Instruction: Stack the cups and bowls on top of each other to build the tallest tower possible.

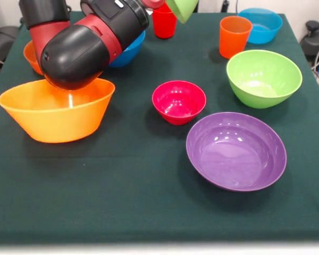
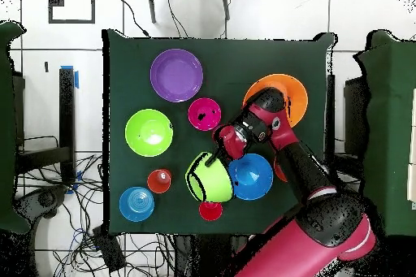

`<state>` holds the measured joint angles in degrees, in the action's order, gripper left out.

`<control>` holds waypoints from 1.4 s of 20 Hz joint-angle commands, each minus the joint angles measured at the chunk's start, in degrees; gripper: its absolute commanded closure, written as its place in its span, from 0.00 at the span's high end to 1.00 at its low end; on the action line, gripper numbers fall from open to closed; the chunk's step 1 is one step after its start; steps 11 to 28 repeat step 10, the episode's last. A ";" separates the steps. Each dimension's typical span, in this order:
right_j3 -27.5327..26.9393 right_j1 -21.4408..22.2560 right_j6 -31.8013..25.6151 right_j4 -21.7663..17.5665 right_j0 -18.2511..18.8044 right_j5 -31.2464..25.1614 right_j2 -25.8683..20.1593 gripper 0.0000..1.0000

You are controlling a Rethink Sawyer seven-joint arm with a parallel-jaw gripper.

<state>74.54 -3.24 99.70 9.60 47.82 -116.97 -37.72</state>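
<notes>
**Bright, even light from above, with glare on the glossy bowls**

Light falls from overhead and is bright across the dark green table. White highlights sit inside the purple bowl and the small red bowl. Shadows are soft and short, pooling just beside each bowl. My arm looms large and slightly soft near the far left corner. From overhead, the white floor looks washed out.

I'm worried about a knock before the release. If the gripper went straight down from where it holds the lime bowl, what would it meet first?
Probably the red cup, which sits partly under the tilted lime green bowl held by the gripper; height is unclear.
</notes>
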 commanded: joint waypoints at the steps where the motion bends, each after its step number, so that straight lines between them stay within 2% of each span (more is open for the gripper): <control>1: 4.36 -1.48 0.68 -0.27 0.14 -2.11 -0.34 0.00; 3: 6.26 -1.20 -0.14 -0.89 0.65 -0.36 -0.12 0.00; 6: 9.74 0.33 1.48 0.97 0.87 0.86 0.06 0.00; 7: 13.23 1.92 1.16 2.06 1.49 2.91 -0.34 0.00; 8: 16.89 4.12 2.65 5.22 1.49 3.81 -0.92 0.00; 9: 25.31 9.75 4.92 11.43 1.63 6.35 -1.53 0.00; 10: 29.77 13.90 6.92 16.73 1.03 7.22 -1.99 0.00; 28: 29.77 13.90 6.92 16.73 1.03 7.22 -1.99 0.00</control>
